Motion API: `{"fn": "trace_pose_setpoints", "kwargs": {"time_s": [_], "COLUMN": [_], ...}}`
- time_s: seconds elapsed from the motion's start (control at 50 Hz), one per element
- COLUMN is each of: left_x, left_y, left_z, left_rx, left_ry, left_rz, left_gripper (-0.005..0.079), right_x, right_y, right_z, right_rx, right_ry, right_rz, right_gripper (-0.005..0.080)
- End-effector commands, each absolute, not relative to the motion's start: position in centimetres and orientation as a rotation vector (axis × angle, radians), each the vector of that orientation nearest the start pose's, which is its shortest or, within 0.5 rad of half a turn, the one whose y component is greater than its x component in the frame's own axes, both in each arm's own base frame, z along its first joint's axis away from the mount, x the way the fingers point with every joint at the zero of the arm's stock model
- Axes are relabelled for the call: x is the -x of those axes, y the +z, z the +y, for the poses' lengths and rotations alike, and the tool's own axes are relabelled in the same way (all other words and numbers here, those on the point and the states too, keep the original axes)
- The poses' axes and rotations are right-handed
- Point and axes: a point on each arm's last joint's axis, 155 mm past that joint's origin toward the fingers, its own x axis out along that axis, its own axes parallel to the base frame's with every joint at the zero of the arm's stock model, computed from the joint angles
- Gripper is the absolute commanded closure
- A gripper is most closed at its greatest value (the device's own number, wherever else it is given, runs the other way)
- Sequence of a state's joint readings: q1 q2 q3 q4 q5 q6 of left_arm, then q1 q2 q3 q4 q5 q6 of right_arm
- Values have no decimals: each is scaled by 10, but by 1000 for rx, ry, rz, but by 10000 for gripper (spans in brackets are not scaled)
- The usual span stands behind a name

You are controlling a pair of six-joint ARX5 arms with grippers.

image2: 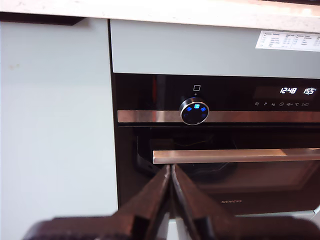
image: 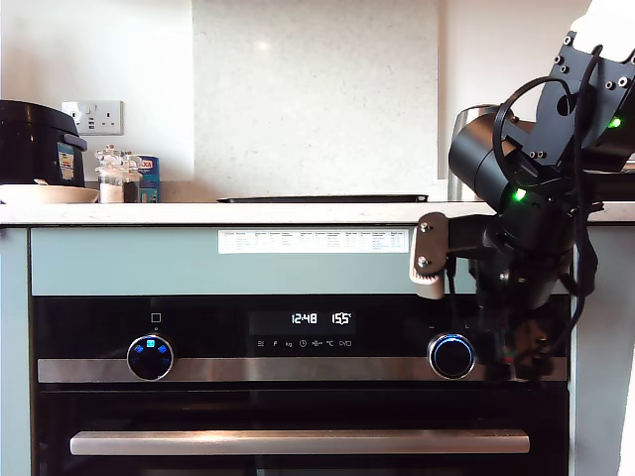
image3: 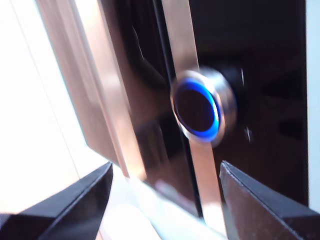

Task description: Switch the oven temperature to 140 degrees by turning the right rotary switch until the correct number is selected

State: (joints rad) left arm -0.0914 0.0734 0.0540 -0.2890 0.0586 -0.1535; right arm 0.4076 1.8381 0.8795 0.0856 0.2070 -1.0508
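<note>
The fingers (image3: 75, 200) of the second gripper (image3: 165, 200) stand wide apart with nothing between them, and the right rotary switch (image3: 197, 107) sits ahead of the gap, untouched. That wrist view is blurred and tilted, but the knob's blue ring and dark blank face are plain. In the exterior view the second gripper's arm (image: 536, 198) hangs at the view's right, in front of the oven (image: 298, 416), with its lower parts just beside the right rotary switch (image: 451, 356) on the side toward the view's right edge.

The fingers (image2: 160, 195) of the first gripper (image2: 171, 172) are pressed together to a narrow point and hold nothing. They point toward the oven's left end, as the exterior view shows it, and stand well apart from it. Beyond them in that wrist view are the steel bar handle (image2: 235, 156) and the other knob (image2: 195, 111), which shows bright blue icons. The first gripper does not appear in the exterior view.

The right rotary switch sits on the brushed steel band (image: 298, 369) near the oven's right end in the exterior view, and the icon knob (image: 150, 357) sits near its left end. Between them the white display (image: 320, 318) reads 12:48 and 155. The long handle (image: 298, 441) runs below the band. Above the oven lies the bench (image: 198, 212), carrying a black cooker (image: 35, 139), some jars (image: 114, 177) and a flat dark tray (image: 322, 198).
</note>
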Motion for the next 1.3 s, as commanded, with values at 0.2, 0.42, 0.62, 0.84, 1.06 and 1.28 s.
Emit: {"fn": "trace_pose_setpoints", "kwargs": {"time_s": [0.2,0.42,0.62,0.84,1.06,1.28], "left_x": [-243,-242,-242,-242,-242,-242], "left_y": [115,114,113,113,113,112], "left_z": [-34,-34,-34,-34,-34,-34], "left_rx": [144,144,144,145,146,147], "left_ry": [-132,-131,-131,-131,-131,-131], "left_rz": [274,280,283,284,285,288], "left_gripper": [764,764,764,764,764,764], "right_x": [-423,-425,-433,-437,-437,-436], "right_y": [9,8,8,7,-7,-23], "right_z": [165,164,145,134,133,132], "right_rx": [1166,1152,1192,1170,1173,1194], "right_ry": [666,684,642,635,651,662], "right_rz": [560,551,564,571,586,608], "right_gripper": [134,134,134,134,134,134]}}
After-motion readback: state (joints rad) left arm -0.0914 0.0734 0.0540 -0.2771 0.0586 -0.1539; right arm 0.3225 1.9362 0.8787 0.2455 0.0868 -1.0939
